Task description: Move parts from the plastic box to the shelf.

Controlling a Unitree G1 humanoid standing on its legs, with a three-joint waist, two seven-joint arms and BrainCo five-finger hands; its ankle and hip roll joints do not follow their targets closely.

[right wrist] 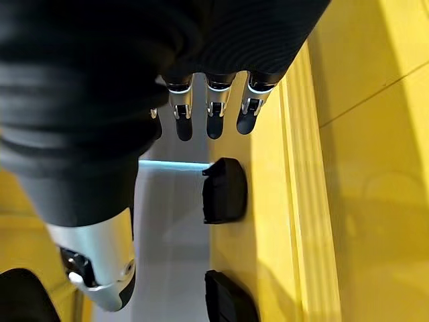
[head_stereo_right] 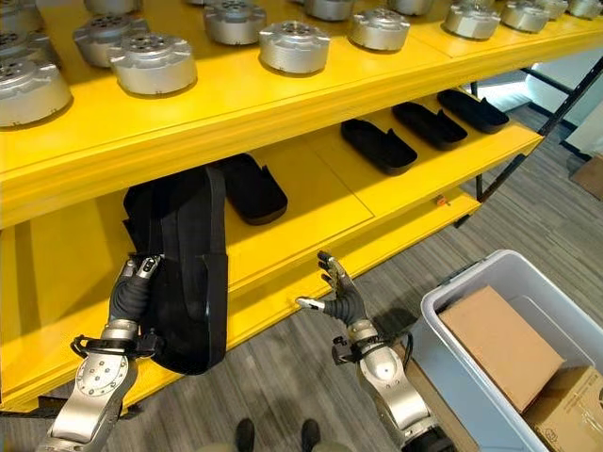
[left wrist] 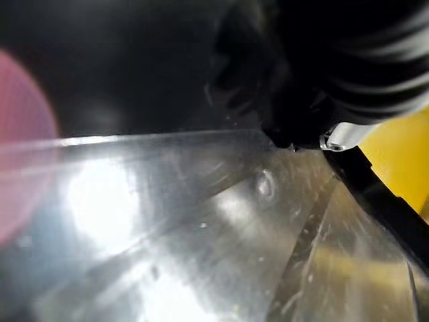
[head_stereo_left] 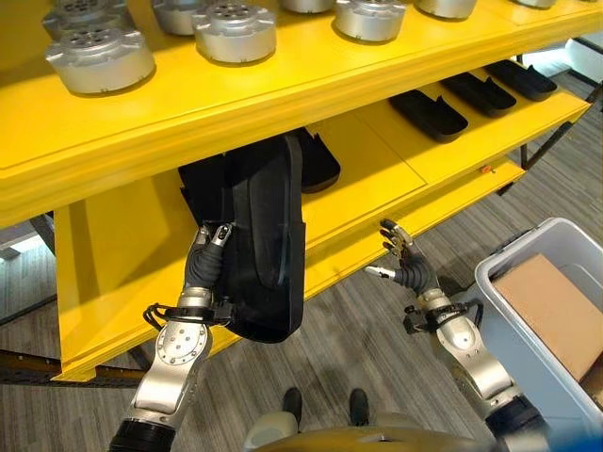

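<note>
My left hand (head_stereo_left: 209, 252) has its fingers curled on the long black part (head_stereo_left: 268, 245), tilted against the yellow shelf's (head_stereo_left: 377, 226) lower lip, my right hand (head_stereo_right: 341, 299) spread and empty beside it, so I judge the part could snag the upper tier and slip.

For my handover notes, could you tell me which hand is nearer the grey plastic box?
Right. The right hand hangs open just beside the grey plastic box; the left hand, gripping the large black part, is further away across the shelf.
</note>
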